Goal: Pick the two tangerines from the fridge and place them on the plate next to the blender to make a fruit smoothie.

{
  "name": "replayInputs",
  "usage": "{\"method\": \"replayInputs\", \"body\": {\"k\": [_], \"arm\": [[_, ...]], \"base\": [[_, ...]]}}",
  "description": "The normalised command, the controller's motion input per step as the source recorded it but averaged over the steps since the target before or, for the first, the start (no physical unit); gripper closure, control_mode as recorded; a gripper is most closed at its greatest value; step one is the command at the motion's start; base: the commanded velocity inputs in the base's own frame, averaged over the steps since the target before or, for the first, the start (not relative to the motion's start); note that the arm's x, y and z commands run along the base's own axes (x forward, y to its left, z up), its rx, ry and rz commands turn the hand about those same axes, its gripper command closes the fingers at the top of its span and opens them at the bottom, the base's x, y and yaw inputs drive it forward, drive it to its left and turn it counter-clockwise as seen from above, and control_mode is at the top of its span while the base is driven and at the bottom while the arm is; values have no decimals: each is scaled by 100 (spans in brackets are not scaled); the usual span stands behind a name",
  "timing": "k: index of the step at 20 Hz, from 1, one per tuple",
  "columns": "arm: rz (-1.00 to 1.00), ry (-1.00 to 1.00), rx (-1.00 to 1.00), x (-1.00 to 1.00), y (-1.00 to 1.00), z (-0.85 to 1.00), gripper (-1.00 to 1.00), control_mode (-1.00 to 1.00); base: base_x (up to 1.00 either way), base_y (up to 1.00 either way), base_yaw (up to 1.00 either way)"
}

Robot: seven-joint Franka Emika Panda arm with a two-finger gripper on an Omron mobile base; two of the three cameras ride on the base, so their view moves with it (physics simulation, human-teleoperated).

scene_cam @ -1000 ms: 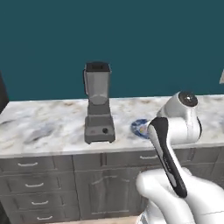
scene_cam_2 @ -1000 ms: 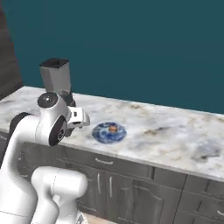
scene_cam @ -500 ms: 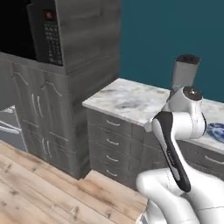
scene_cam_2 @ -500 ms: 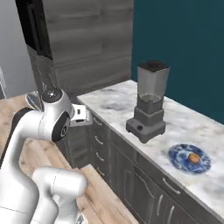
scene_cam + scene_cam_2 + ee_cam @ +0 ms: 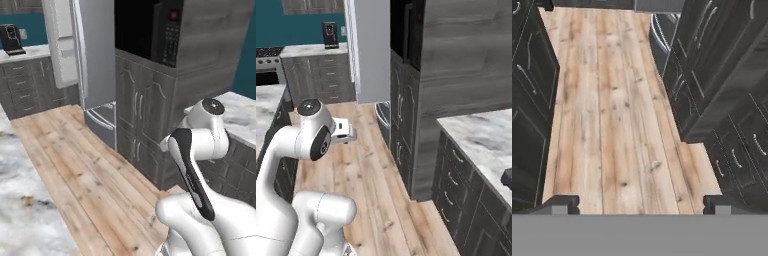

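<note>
Hand view shows you the gripper (image 5: 641,202) spread wide, holding nothing, above the wood floor (image 5: 612,115); the fridge (image 5: 97,65) stands beyond it.

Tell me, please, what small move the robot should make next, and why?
Probably keep driving forward along the wooden floor toward the fridge. Its door stands open ahead, too far to reach, and the gripper hangs open and empty over bare floor, with the dark cabinets passing on the right.
</note>
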Motion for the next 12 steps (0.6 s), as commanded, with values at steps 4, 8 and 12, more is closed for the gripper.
{"method": "replayInputs", "body": {"k": [4, 8, 12], "arm": [[0, 0, 0, 0, 0, 0, -100, 100], [0, 0, 0, 0, 0, 0, -100, 100], [0, 0, 0, 0, 0, 0, -100, 100]], "base": [[100, 100, 23], [100, 70, 22], [100, 67, 16]]}}
